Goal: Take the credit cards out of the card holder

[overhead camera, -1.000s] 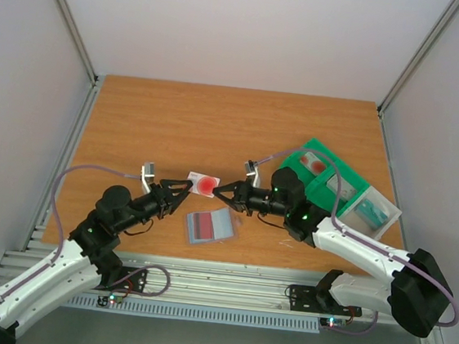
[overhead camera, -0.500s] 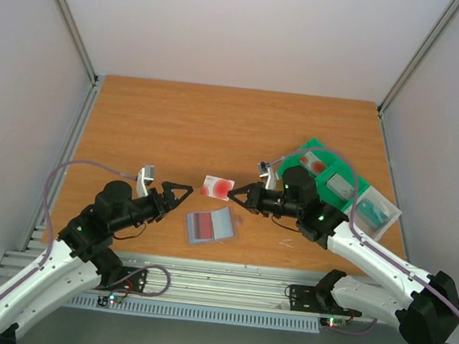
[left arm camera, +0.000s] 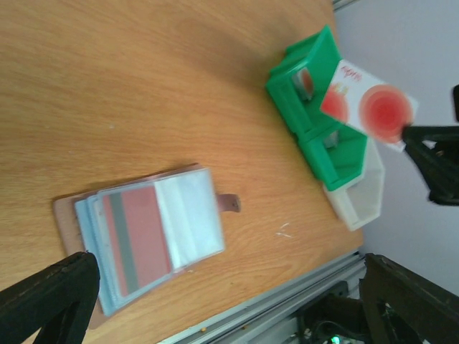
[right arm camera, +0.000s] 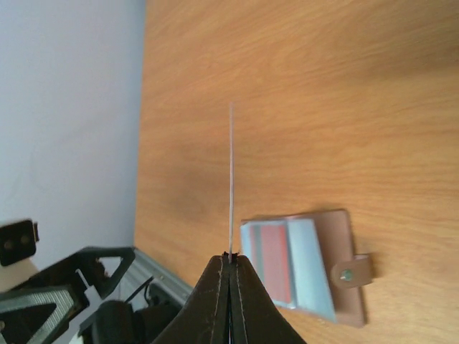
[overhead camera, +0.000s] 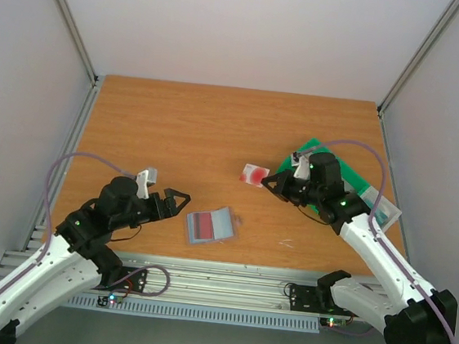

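The right gripper [overhead camera: 272, 184], clamped on the card [overhead camera: 255, 175], has swung it toward the tray [left arm camera: 315, 143] beside it; the left gripper [overhead camera: 183, 202], wide open and empty, faces the holder [overhead camera: 210, 225].

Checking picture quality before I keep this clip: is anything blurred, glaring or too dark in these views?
Top external: evenly lit, sharp, no glare, soft shadows only. Left wrist: white card and green tray soft, the left claw's fingers dark and blurred. Right wrist: card holder slightly soft, right claw a near-black silhouette.
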Available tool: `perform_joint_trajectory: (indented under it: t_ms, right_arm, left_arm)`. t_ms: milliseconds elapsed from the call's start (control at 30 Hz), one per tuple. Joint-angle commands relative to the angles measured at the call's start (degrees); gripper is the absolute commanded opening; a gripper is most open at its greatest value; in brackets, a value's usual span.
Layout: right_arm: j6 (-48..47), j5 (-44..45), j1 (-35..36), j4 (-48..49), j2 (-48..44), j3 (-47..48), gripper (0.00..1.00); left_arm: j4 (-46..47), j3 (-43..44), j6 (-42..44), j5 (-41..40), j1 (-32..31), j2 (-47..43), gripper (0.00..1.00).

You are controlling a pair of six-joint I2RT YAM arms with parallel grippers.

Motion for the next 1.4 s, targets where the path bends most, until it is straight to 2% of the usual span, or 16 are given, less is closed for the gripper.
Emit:
perform_joint_trajectory:
  t_ms: [0, 267, 533, 833, 967, 1167, 1367]
  right_arm:
    - [-6.05, -0.03, -5.96, -7.03, 0.55, 3.29, 0.01]
    - [-10.20, 1.17, -18.86, -12.20, 2.47, 5.12, 0.01]
    - [-12.85, 4.50, -27.05, -12.56, 7.54, 6.33, 0.01]
    - [-16.07, 9.16, -30.01, -11.80, 18.52, 13.34, 0.01]
    - [-16.71, 8.62, -30.94, -12.03, 23.82, 16.46, 0.01]
    - [-17.24, 8.39, -31.82, -12.34, 27.92, 18.26, 0.01]
    - [-18.74, 7.23, -31.91, -12.86, 31.05, 20.17, 0.01]
  left_arm:
    - [-1.96, 1.31, 3.94, -1.60, -0.13, 1.88, 0.99]
    - [-0.39, 2.11, 5.47, 1.35, -0.09, 7.59, 0.99]
    - [0.99, 1.92, 7.85, 1.96, -0.09, 11.32, 0.99]
    - [-1.27, 3.90, 8.97, 2.26, -0.09, 12.64, 0.99]
    - [-1.67, 3.85, 8.47, 2.39, -0.07, 12.09, 0.99]
    - [-1.35, 3.29, 8.61, 1.23, -0.11, 11.39, 0.99]
    - [-5.78, 6.47, 13.58, -2.80, 0.03, 12.66, 0.99]
